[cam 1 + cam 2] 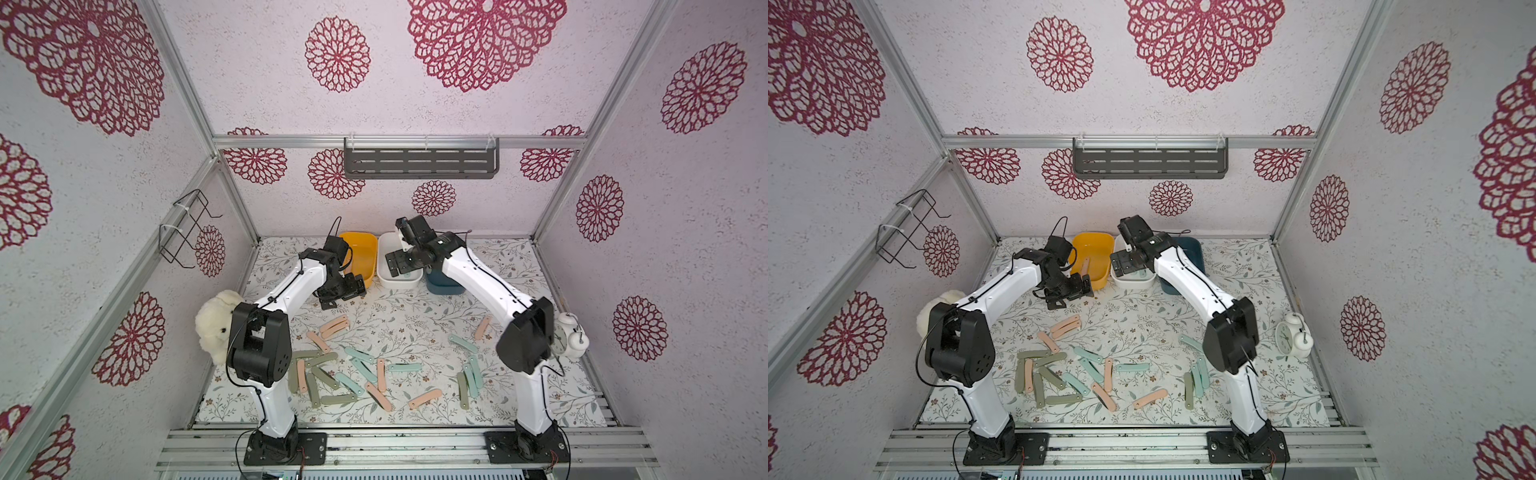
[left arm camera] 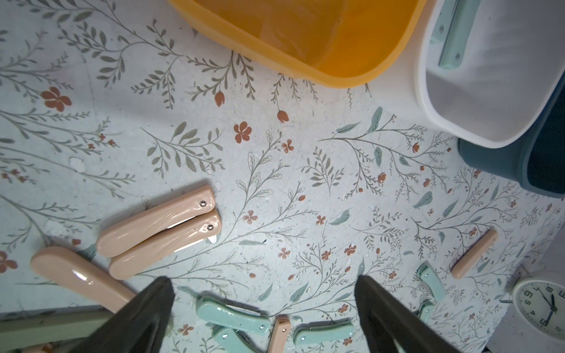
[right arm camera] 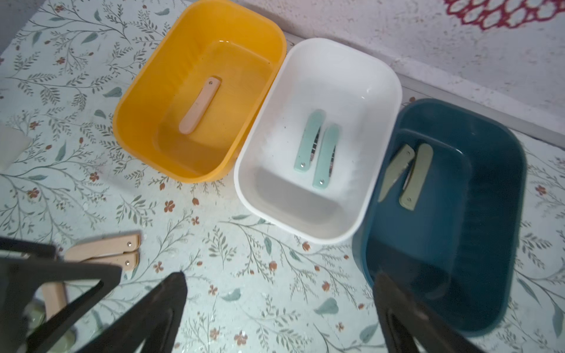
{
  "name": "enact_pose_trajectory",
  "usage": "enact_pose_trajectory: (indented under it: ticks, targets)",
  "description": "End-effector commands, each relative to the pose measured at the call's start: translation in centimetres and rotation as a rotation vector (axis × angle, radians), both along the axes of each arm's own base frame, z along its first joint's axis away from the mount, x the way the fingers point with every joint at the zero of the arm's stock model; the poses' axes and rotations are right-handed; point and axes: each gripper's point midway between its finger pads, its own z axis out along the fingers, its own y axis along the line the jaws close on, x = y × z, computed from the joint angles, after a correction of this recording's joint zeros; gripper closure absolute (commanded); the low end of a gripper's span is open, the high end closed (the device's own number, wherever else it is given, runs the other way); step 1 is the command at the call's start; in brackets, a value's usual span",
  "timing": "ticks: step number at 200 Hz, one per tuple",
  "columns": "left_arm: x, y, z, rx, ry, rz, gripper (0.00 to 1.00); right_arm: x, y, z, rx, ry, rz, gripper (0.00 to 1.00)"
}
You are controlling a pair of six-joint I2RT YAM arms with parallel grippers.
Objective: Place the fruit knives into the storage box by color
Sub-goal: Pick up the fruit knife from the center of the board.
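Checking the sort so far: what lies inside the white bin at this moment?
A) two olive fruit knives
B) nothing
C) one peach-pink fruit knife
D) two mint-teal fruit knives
D: the right wrist view shows two mint-teal fruit knives lying side by side on the floor of the white bin, while the single peach-pink fruit knife lies in the yellow bin.

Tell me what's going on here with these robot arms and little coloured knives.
Two robot arms are sorting knives by colour into three boxes. The yellow box holds one pink knife, the white box two mint knives, the blue box two olive knives. Most lie loose on the table. The right gripper is open and empty above the white box. The left gripper, also open and empty, hangs over the table by the yellow box.
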Motion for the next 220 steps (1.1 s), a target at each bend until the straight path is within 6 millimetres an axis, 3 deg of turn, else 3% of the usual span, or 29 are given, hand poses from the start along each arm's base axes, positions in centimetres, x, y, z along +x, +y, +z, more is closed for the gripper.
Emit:
enact_pose_trajectory:
  ticks: [1, 51, 84, 121, 189, 220]
  targets:
    - [-1.5, -1.1, 0.2, 0.038, -0.014, -0.043, 0.03, -0.7, -0.6, 2.2, 0.09, -0.101, -0.019, 0.01]
    - [-7.7, -2.7, -2.1, 0.085, 0.072, -0.014, 0.03, -7.1, -3.9, -5.3, 0.076, 0.005, 0.032, 0.01]
    - [-10.3, -3.6, -4.2, 0.047, 0.118, 0.045, 0.02, -9.2, -4.4, -8.0, 0.093, 0.041, 0.076, 0.01]
    - [-11.7, -4.1, -6.5, 0.045, 0.172, 0.073, 0.05, -9.6, -4.2, -9.4, 0.086, 0.072, 0.097, 0.01]
    - [-11.0, -3.8, -8.8, 0.102, 0.208, 0.044, 0.19, -9.2, -3.9, -10.2, 0.083, 0.085, 0.1, 0.01]
    - [-11.0, -3.5, -8.7, 0.111, 0.199, 0.046, 0.2, -9.1, -3.9, -10.4, 0.083, 0.09, 0.098, 0.01]
